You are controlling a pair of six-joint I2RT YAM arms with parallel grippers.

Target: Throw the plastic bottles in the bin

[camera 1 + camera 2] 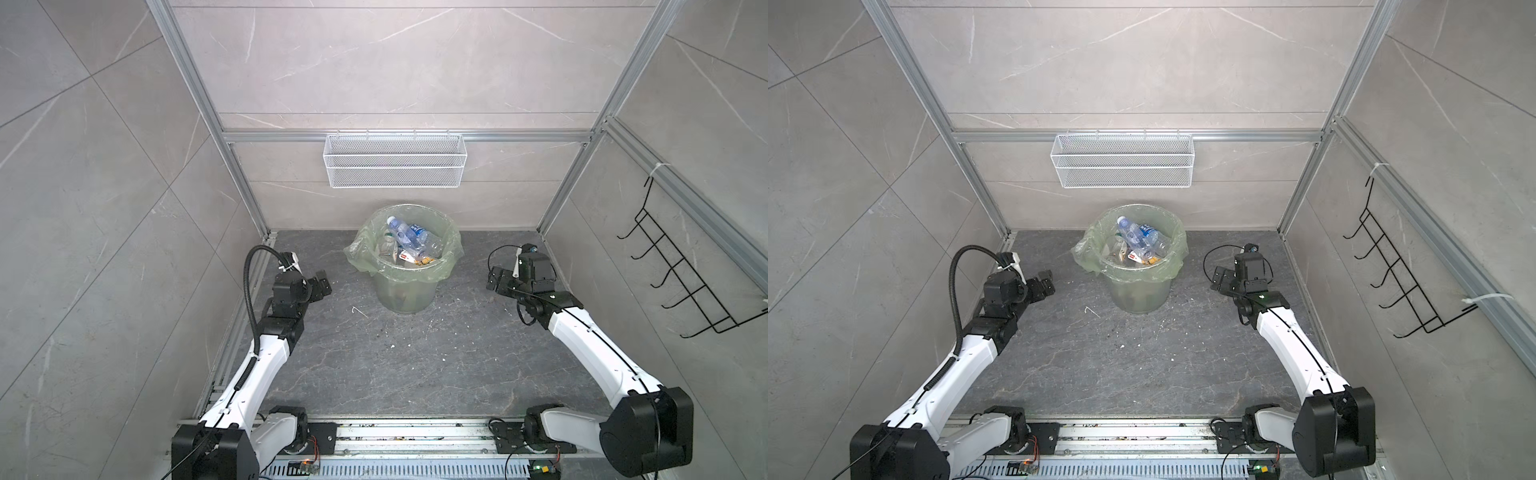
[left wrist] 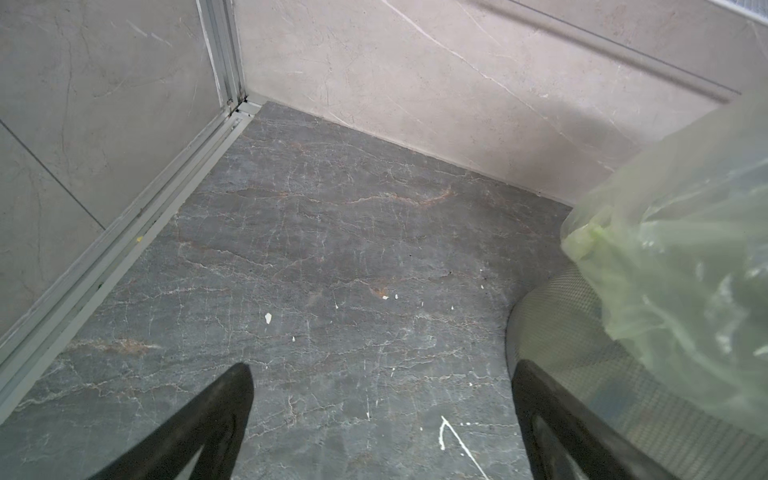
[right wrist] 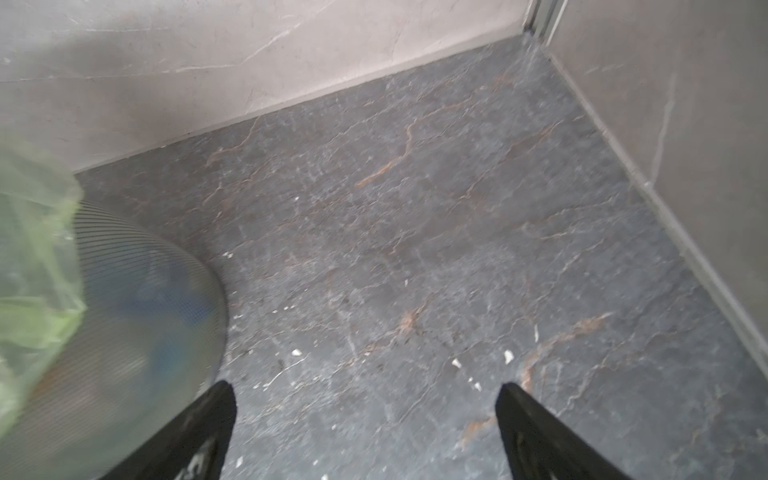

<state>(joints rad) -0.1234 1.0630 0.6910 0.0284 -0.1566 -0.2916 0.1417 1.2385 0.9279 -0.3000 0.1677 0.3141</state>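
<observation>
Two arms flank the bin at the back of a tiled stall. The left gripper and the right gripper each hang near its wall without touching it, jaws spread wide and holding nothing. The wrist views bear this out: only dark floor shows between each pair of black fingers.

The bottles lie heaped inside the bin, clear ones with blue labels uppermost, and in both top views the pile reaches close to the rim. No bottle shows on the floor, which carries only pale flecks and a thin white scrap. On that evidence the job looks done, or all but done.

The danger now lies in the arms themselves. The bin looks light and its load sits high. A gripper swinging inward could strike the bin and tip it, spilling the heap across the floor. The bag droops loose over the rim on the left arm's side, and in the left wrist view one finger stands just beside the wall under it. A careless move there could snag the film and drag the bin along. The slanted top bottle might roll out on any jolt. An arm lifted high over the bin could also meet the basket on the back wall.
</observation>
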